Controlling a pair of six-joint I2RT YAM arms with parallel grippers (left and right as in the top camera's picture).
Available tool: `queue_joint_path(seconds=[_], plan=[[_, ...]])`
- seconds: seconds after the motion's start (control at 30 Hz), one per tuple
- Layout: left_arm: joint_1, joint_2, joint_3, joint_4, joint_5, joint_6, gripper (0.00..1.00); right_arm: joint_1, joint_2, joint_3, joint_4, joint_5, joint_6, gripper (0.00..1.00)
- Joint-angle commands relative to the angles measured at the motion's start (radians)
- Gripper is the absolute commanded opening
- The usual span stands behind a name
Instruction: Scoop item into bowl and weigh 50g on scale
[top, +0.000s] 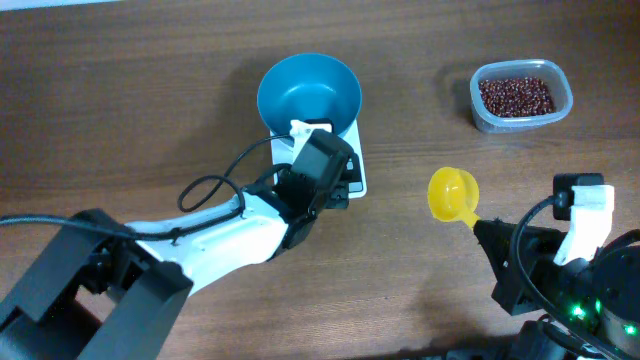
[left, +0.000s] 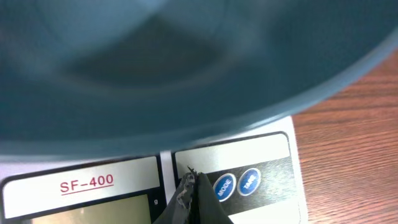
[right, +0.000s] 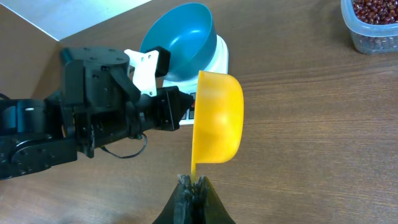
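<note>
Beans (top: 515, 95) are lying in the clear tub (top: 476, 100) at the far right of the wooden table (top: 120, 90), well apart from the scale. The teal bowl (top: 308, 92) is sitting on the white scale (top: 356, 165), its rim overhanging the front panel in the left wrist view. The left gripper (left: 189, 180) is reaching over that panel with its fingers pressed together. The tips are pointing just beside the left of two round blue buttons (left: 224, 186), though whether they are touching the panel I cannot tell. The right gripper (right: 191, 182) is clamping the thin handle of a yellow scoop (right: 217, 118) and holding it between scale and tub in the overhead view, touching neither.
</note>
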Motion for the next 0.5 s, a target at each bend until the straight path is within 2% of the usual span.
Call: queue_joint_path(seconds=[0.0,0.23,0.43,0.47], plan=[[-0.004,0.064,0.007,0.002,0.051,0.007,0.0,0.005,-0.002,0.021,0.004,0.016,-0.011,0.04],[-0.004,0.022,0.01,-0.029,0.111,0.009,0.0,0.005,-0.002,0.022,0.004,0.016,-0.011,0.04],[-0.004,-0.304,0.014,-0.28,0.156,0.009,0.0,0.005,-0.002,0.021,0.003,0.039,-0.011,0.04],[-0.004,-0.421,0.014,-0.375,0.146,0.009,0.0,0.004,-0.002,0.021,0.003,0.055,-0.011,0.04]])
